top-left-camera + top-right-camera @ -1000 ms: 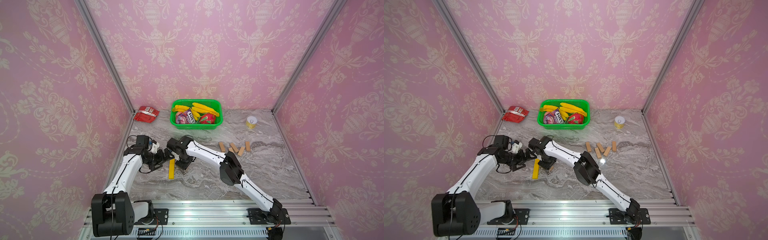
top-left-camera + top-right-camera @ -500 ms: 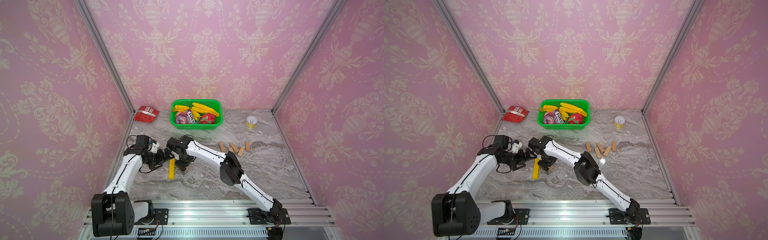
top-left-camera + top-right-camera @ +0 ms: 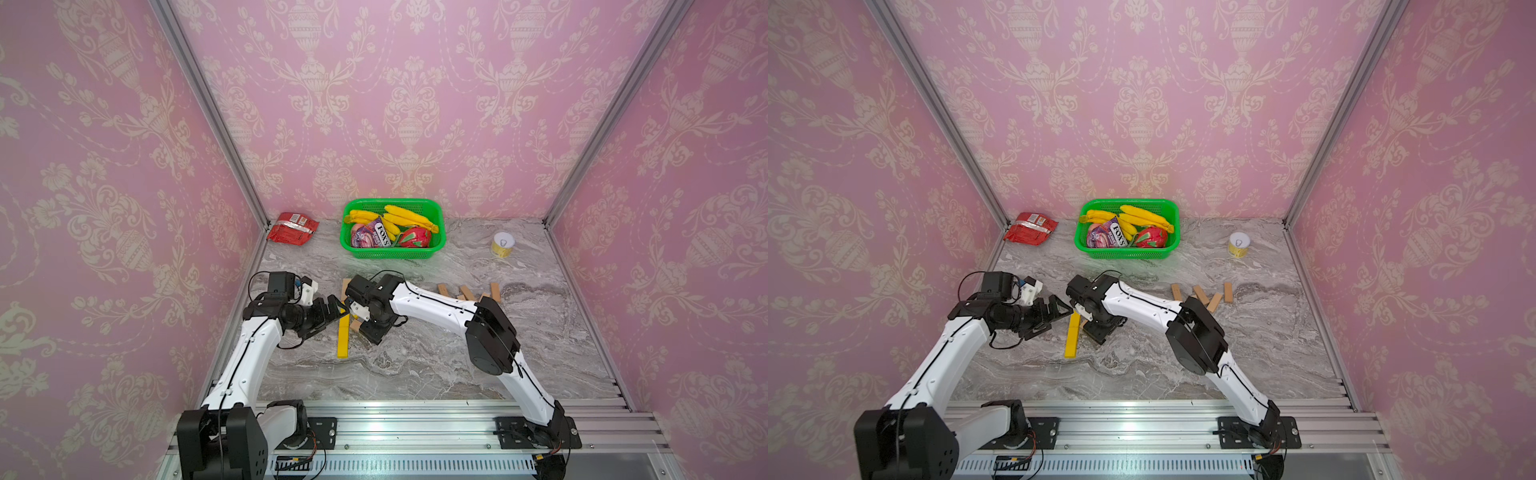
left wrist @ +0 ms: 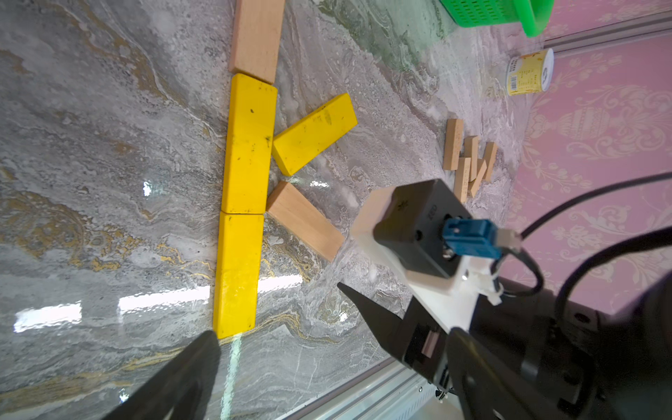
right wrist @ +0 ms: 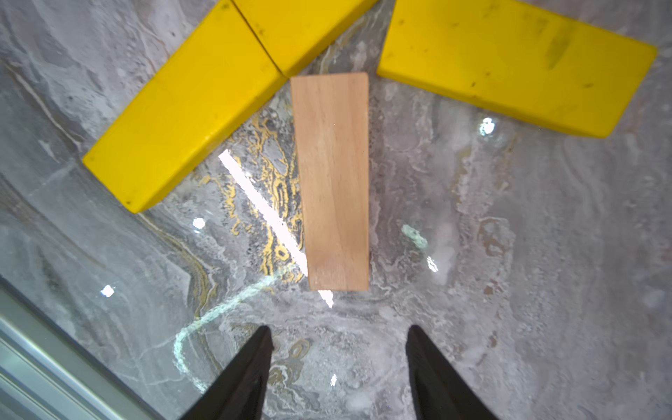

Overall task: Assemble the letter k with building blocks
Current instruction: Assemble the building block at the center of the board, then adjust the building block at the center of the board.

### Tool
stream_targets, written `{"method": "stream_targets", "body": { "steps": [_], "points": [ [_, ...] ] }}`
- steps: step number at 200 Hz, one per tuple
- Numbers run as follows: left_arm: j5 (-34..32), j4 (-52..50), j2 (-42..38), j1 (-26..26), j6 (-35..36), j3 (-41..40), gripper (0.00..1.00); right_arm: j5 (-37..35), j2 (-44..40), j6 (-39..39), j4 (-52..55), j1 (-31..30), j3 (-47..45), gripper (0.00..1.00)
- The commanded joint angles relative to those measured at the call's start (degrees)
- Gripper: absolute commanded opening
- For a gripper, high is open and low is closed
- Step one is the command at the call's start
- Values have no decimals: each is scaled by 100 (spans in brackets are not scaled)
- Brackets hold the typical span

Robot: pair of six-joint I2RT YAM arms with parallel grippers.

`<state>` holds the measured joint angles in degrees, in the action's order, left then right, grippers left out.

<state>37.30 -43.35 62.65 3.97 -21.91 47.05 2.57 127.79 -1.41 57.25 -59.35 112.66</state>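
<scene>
Where I had the right hand (image 5: 339,329): its jaws stood partly apart with nothing between them. The tips were just short of the free end of the slanted wood block (image 5: 332,178), lined up with it and not touching.
Left hand (image 4: 275,309): it was spread wide and empty beside the stem, with one fingertip close to the stem's yellow end.
Letter k (image 4: 251,120): it lay flat on the marble surface (image 4: 91,145), between my two hands.
Stem: one wood stem block (image 4: 256,36) and two yellow stem blocks (image 4: 236,272) sat end to end in a straight line.
Slanted pieces: the slanted yellow block (image 4: 314,132) met the middle stem block. A corner of the slanted wood block met the stem at the seam between the two yellow ones.
Other blocks: a cluster of plain wood blocks (image 3: 467,293) lay well apart, toward my right arm's side.
Back of the surface: I saw a green basket (image 3: 392,253) holding bananas (image 3: 409,216), a red packet (image 3: 291,226) and a yellow can (image 3: 503,245).
</scene>
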Motion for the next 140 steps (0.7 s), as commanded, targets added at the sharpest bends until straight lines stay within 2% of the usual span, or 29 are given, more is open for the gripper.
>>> {"method": "stream_targets", "body": {
  "steps": [1, 24, 49, 87, 105, 112, 131, 135, 140],
  "points": [
    [186, 183, -428, 34, 157, -108, 99, -64, -740, -233, -479, -102, -425, 63],
    [328, 214, -557, 20, 183, 11, 99, -337, -1564, -490, -792, -165, -1413, 62],
    [101, 43, -404, -268, 283, 403, 95, -818, -2594, -1027, -1226, -162, -2763, 65],
    [-356, 107, 276, -1359, 234, 1020, 89, -1169, -4033, -1663, -1882, -56, -4382, 70],
    [-685, 205, 718, -1899, 158, 1336, 89, -1380, -4699, -1721, -2043, 51, -5002, 73],
    [-825, 257, 876, -2094, 116, 1445, 89, -1520, -4985, -1729, -2076, 110, -5200, 75],
    [-1169, 400, 1371, -2577, -10, 1811, 89, -1674, -5814, -1716, -2146, 452, -5640, 92],
    [-1257, 425, 1478, -2682, -27, 1900, 89, -1652, -6004, -1694, -2155, 564, -5728, 98],
    [-1371, 454, 1627, -2806, -49, 2005, 89, -1631, -6224, -1652, -2148, 718, -5824, 100]
  ]
}}
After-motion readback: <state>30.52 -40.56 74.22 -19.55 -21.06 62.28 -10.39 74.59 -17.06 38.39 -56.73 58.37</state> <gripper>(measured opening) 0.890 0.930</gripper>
